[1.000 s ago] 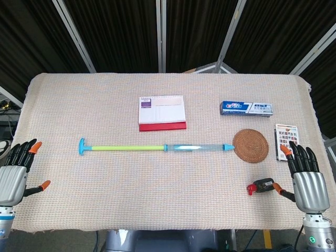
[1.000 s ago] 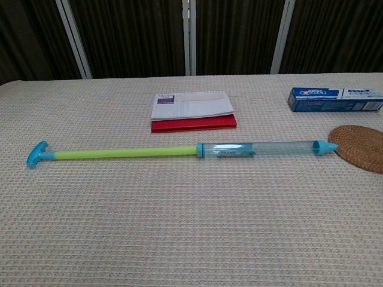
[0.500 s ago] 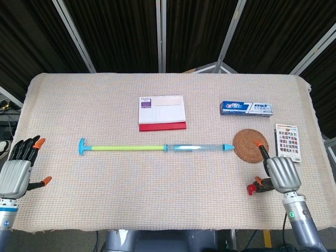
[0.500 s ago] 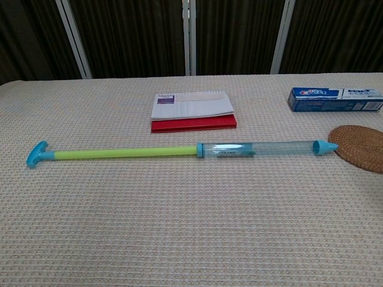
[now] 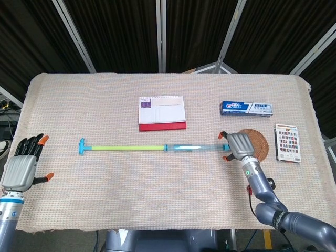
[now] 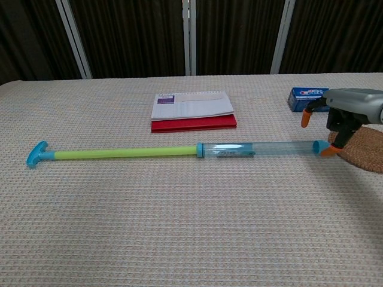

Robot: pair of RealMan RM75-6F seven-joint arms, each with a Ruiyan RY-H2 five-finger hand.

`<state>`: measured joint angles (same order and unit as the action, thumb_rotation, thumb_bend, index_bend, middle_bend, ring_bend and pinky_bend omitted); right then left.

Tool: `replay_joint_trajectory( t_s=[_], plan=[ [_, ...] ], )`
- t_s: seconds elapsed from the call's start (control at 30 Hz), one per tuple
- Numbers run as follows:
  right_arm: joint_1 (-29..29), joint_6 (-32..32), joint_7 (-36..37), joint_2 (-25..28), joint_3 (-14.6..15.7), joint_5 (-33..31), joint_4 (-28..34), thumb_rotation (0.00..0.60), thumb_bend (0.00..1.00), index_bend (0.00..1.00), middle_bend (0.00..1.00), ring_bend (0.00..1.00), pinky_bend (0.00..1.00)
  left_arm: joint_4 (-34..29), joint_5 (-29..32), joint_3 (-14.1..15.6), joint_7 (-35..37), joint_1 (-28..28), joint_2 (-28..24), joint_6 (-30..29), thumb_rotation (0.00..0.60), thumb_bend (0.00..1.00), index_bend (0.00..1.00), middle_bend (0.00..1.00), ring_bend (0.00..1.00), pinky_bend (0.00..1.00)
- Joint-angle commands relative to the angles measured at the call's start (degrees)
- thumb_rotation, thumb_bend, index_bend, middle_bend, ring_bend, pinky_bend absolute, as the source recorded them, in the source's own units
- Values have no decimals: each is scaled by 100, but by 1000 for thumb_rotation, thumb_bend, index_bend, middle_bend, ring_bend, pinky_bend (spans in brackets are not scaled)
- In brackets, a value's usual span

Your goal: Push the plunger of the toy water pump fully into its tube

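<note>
The toy water pump lies left to right across the middle of the table. Its blue handle (image 5: 82, 146) (image 6: 37, 153) is at the left end, and the yellow-green plunger rod (image 5: 126, 148) (image 6: 125, 153) is drawn far out of the clear tube (image 5: 195, 148) (image 6: 263, 147). My right hand (image 5: 239, 144) (image 6: 350, 110) hovers at the tube's blue nozzle end (image 6: 321, 146) with its fingers apart. One orange fingertip (image 6: 328, 151) sits beside the nozzle and another is raised above the tube. My left hand (image 5: 21, 167) stays open at the front left edge, far from the handle; the chest view does not show it.
A white pad on a red cover (image 5: 161, 112) (image 6: 192, 110) lies behind the pump. A toothpaste box (image 5: 245, 108) (image 6: 299, 95), a woven coaster (image 5: 260, 147) (image 6: 366, 154) and a printed card box (image 5: 287, 143) sit at the right.
My right hand has travelled from the front right corner down and leftward to the pump's nozzle end. The left hand has barely shifted. The pump has not moved.
</note>
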<state>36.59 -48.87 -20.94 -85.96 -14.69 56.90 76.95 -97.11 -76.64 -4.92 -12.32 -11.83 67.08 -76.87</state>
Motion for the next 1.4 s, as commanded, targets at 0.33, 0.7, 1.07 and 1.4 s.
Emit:
replay_joint_trajectory(
  t_s=[0.33,0.7,1.07,1.4],
  plan=[
    [373,-124,-206,-754,64,-179,-712,600,112,446,1000,1000,1000,67,115,-7,-33,-37,43,70,600,0,0,0,0,0],
    [532,-102,-136,-1217,128,-108,-1376,600,133,488,1000,1000,1000,129,199,-8,-57,-73,80,140,600,0,0,0,0,0],
    [543,-107,-46,-1306,118,-104,-1502,600,288,635,1000,1000,1000,305,390,-113,-94,-211,212,305,600,0,0,117,99,109],
    [501,-257,-332,-1177,102,-303,-1133,600,295,648,1000,1000,1000,1371,437,-480,219,-1285,843,1616,600,146,320,847,790,1000]
  ],
)
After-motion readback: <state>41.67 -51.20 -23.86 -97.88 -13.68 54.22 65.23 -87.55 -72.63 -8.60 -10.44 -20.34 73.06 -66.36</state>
